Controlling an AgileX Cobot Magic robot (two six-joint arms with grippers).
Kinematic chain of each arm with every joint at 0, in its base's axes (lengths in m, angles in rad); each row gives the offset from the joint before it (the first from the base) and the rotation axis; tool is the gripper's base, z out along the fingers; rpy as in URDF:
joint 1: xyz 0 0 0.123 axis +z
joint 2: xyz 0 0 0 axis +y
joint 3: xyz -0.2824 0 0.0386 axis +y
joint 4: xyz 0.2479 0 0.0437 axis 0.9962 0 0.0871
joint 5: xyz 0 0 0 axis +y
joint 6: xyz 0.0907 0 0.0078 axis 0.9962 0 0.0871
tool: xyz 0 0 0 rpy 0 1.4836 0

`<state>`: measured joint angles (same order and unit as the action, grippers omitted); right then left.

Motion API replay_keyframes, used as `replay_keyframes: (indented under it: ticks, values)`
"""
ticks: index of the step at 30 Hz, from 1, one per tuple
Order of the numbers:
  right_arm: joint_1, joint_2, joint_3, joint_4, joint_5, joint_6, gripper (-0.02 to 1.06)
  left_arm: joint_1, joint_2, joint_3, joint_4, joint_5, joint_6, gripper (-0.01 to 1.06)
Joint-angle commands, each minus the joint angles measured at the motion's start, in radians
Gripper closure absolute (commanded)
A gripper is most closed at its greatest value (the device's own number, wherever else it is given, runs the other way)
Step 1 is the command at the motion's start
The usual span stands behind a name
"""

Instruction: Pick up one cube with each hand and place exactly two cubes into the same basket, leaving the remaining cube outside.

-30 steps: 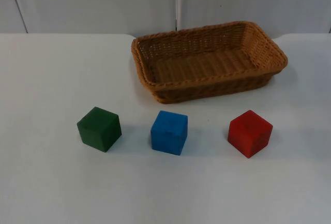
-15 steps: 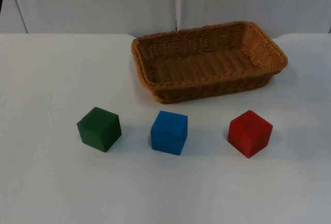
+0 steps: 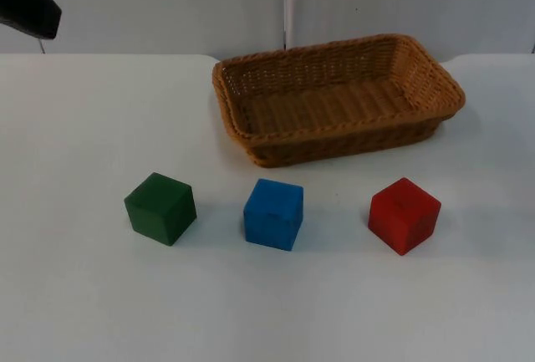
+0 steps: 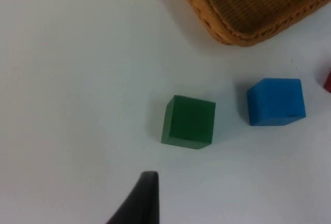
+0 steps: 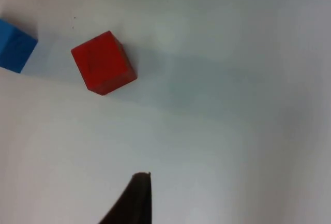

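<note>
Three cubes stand in a row on the white table: a green cube (image 3: 160, 208) at the left, a blue cube (image 3: 273, 214) in the middle and a red cube (image 3: 404, 215) at the right. Behind them lies an empty brown wicker basket (image 3: 435, 86). My left gripper (image 4: 139, 203) hovers high above the table, short of the green cube (image 4: 188, 121), with the blue cube (image 4: 275, 101) and the basket's corner (image 4: 232, 27) beyond. The left arm (image 3: 29, 2) shows at the far left corner. My right gripper (image 5: 135, 198) hangs well back from the red cube (image 5: 102, 62).
The grey partition wall (image 3: 167, 2) closes off the table behind the basket. Bare white table (image 3: 267, 312) stretches in front of the cubes and to the left of the basket.
The left arm has come into the top view at the upper left corner. The cubes and the basket have not moved.
</note>
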<state>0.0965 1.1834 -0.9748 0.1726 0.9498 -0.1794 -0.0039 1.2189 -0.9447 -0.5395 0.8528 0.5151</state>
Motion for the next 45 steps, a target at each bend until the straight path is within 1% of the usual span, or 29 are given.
replay_keyframes:
  ticks: [1, 2, 3, 5, 10, 12, 14, 15, 16, 19, 20, 24, 26, 27, 31, 32, 35, 37, 38, 41, 43, 44, 45]
  values:
    - [-0.003, 0.0, -0.008, 0.031, 0.004, -0.035, -0.01, -0.044, 0.027, -0.029, -0.017, -0.001, 0.028, 0.0]
    - [-0.003, 0.0, -0.008, 0.031, 0.004, -0.035, -0.01, -0.044, 0.027, -0.029, -0.017, -0.001, 0.028, 0.0]
    - [-0.003, 0.0, -0.008, 0.048, 0.001, -0.056, -0.01, -0.065, 0.044, -0.038, -0.009, -0.006, 0.028, 0.0]
    - [-0.003, 0.006, -0.008, 0.065, -0.007, -0.065, -0.01, -0.108, 0.089, -0.061, 0.012, -0.008, 0.028, 0.0]
    - [0.008, 0.047, -0.008, 0.078, 0.002, -0.076, -0.01, -0.14, 0.157, -0.088, 0.015, -0.034, 0.028, 0.0]
    - [0.056, 0.075, -0.008, 0.052, -0.018, -0.076, -0.01, -0.148, 0.195, -0.112, 0.017, -0.036, 0.028, 0.0]
    - [0.13, 0.114, -0.008, 0.021, -0.057, -0.076, -0.01, -0.15, 0.237, -0.131, 0.019, -0.036, 0.028, 0.0]
    - [0.13, 0.114, -0.008, 0.021, -0.057, -0.076, -0.01, -0.15, 0.237, -0.131, 0.019, -0.036, 0.028, 0.0]
    - [0.179, 0.136, -0.008, -0.001, -0.085, -0.071, -0.01, -0.15, 0.257, -0.137, 0.025, -0.036, 0.028, 0.0]
    - [0.279, 0.201, -0.012, -0.077, -0.144, -0.026, -0.01, -0.15, 0.308, -0.15, 0.042, -0.036, 0.028, 0.0]
    - [0.279, 0.201, -0.012, -0.077, -0.144, -0.026, -0.01, -0.15, 0.308, -0.15, 0.042, -0.036, 0.028, 0.0]
    - [0.369, 0.311, -0.091, -0.173, -0.126, 0.055, -0.01, -0.15, 0.361, -0.15, 0.046, -0.052, 0.028, 0.0]
    - [0.397, 0.363, -0.142, -0.173, -0.126, 0.06, -0.01, -0.15, 0.386, -0.15, 0.05, -0.057, 0.028, 0.0]
    - [0.397, 0.363, -0.142, -0.173, -0.126, 0.06, -0.01, -0.15, 0.386, -0.15, 0.05, -0.057, 0.028, 0.0]
    - [0.445, 0.469, -0.243, -0.19, -0.124, 0.062, -0.01, -0.154, 0.43, -0.16, 0.053, -0.062, 0.03, 0.0]
    - [0.445, 0.469, -0.243, -0.19, -0.124, 0.062, -0.01, -0.154, 0.43, -0.16, 0.053, -0.062, 0.03, 0.0]
    - [0.467, 0.539, -0.301, -0.213, -0.12, 0.126, -0.01, -0.186, 0.455, -0.172, 0.094, -0.079, 0.03, 0.0]
    - [0.469, 0.572, -0.324, -0.22, -0.12, 0.141, -0.01, -0.219, 0.476, -0.184, 0.129, -0.087, 0.03, 0.0]
    - [0.469, 0.572, -0.324, -0.22, -0.12, 0.141, -0.01, -0.219, 0.476, -0.184, 0.129, -0.087, 0.03, 0.0]
    - [0.469, 0.611, -0.335, -0.222, -0.128, 0.146, -0.01, -0.257, 0.513, -0.205, 0.139, -0.111, 0.021, 0.0]
    - [0.469, 0.629, -0.335, -0.248, -0.132, 0.179, -0.01, -0.264, 0.537, -0.212, 0.141, -0.117, 0.019, 0.0]
    - [0.469, 0.629, -0.335, -0.248, -0.132, 0.179, -0.01, -0.264, 0.537, -0.212, 0.141, -0.117, 0.019, 0.0]
    - [0.469, 0.639, -0.335, -0.269, -0.137, 0.197, -0.01, -0.264, 0.55, -0.212, 0.141, -0.123, 0.019, 0.0]
